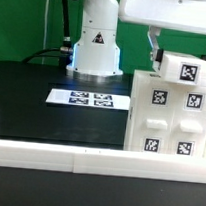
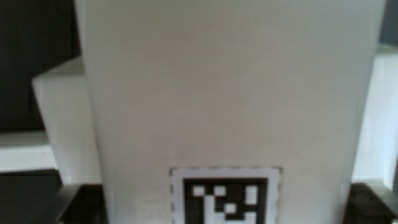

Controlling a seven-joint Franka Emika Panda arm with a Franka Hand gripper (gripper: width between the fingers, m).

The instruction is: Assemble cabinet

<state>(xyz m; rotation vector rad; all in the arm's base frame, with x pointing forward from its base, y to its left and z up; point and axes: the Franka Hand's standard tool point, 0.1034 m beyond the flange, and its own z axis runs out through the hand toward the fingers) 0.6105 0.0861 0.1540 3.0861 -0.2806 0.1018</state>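
The cabinet (image 1: 170,114) stands upright at about four o'clock in the exterior view, close to the white rail (image 1: 97,157) along the near edge of the black desk (image 1: 31,95). It is a white plastic box with small inset panels on its front face, each carrying a black-and-white tag, and a smaller tagged block (image 1: 187,69) sits on top of it. The tool (image 1: 182,45) hangs directly above that top block at about two o'clock, its two fingers (image 1: 153,45) reaching down either side of it; the jaws have closed on the block, and the pads grip it. The wrist view is filled by a tall smooth white part (image 2: 214,90) with a tag near its lower end. As a judgement, the cabinet should be stiff and fairly light for its bulk, being hollow, with smooth walls that could slip between the pads. Its body looks too broad for the jaws, so the narrow top block or a thin wall edge seems the sensible hold, taken squarely and centred to keep it from twisting. The marker board (image 1: 87,98) lies flat at about twelve o'clock, its right end reaching the cabinet's left edge in the view, in front of the arm's base (image 1: 95,45).
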